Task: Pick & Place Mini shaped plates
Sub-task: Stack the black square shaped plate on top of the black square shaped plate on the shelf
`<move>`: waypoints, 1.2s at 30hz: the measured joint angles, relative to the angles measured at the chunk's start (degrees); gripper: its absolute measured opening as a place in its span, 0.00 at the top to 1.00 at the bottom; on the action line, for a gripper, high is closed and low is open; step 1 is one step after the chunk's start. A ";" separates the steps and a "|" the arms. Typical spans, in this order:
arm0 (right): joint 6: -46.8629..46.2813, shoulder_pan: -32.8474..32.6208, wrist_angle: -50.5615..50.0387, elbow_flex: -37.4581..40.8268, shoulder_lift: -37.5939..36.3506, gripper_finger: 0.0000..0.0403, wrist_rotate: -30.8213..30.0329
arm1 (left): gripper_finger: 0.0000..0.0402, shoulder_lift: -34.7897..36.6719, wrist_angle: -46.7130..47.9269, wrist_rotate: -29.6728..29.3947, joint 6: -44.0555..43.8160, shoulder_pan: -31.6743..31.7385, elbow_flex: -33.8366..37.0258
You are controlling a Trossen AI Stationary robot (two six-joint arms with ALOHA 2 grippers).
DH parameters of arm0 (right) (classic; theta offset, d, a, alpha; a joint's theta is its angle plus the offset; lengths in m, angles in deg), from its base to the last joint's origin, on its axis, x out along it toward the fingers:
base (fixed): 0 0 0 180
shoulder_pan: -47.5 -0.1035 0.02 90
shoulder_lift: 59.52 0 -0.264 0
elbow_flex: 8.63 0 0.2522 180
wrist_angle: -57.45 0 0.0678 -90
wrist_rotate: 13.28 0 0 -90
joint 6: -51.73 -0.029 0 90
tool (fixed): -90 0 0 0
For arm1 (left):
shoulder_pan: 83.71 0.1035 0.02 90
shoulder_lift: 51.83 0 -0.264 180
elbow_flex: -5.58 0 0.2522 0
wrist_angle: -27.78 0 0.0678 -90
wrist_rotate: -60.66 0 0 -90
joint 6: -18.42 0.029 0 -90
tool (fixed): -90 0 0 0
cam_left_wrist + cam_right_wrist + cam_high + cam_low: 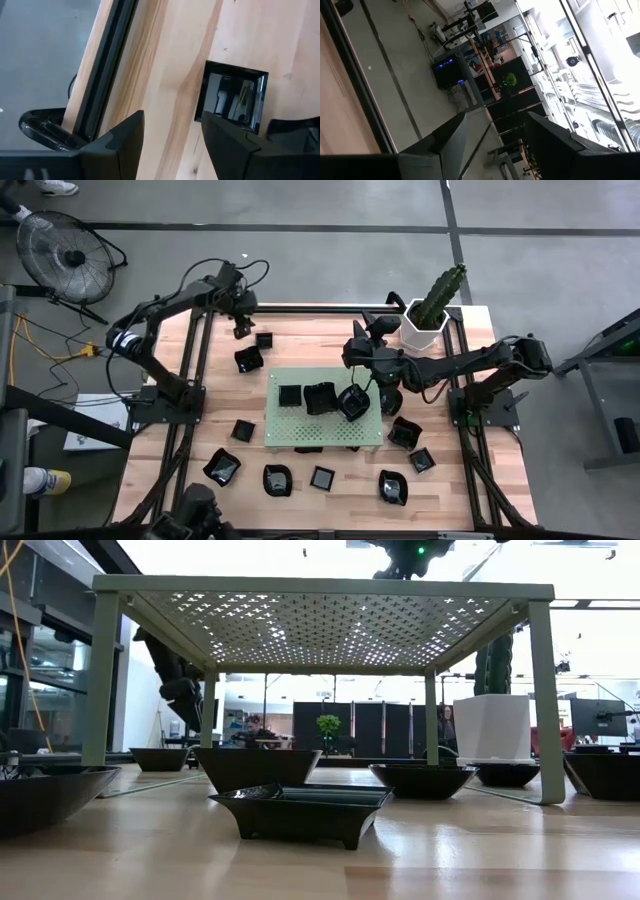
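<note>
Several small glossy black plates lie on the wooden table, and three stand on the green perforated board: two square ones and a rounder one. My left gripper is open and empty at the table's far left, above bare wood. A square plate lies flat just beside one of its fingers. My right gripper is open and empty; it is held beyond the right part of the board's far edge and faces out into the room.
A white pot with a cactus stands at the table's far right. More black plates lie along the near side and under the raised board. The table's dark frame rail runs close to my left gripper.
</note>
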State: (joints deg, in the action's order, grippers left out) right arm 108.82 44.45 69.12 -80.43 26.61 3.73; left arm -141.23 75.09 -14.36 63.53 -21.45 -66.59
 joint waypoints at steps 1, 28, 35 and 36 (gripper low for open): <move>-0.10 0.00 0.00 0.00 0.00 0.51 0.02 | 0.52 -0.43 0.41 0.39 -0.27 0.00 -0.62; -1.59 0.00 -1.23 0.00 0.00 0.51 0.13 | 0.52 -11.13 12.98 -2.12 4.43 -4.57 -10.45; -1.59 0.00 -1.66 0.01 0.00 0.51 0.12 | 0.52 -11.28 11.36 -3.60 5.36 -4.57 -10.45; -1.60 0.00 -1.86 0.00 0.00 0.51 0.13 | 0.52 -11.28 11.36 -3.56 6.01 -4.57 -10.45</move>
State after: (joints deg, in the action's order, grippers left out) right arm 107.22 44.45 67.26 -80.43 26.61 3.86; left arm -152.51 86.44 -17.92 69.55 -26.02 -77.04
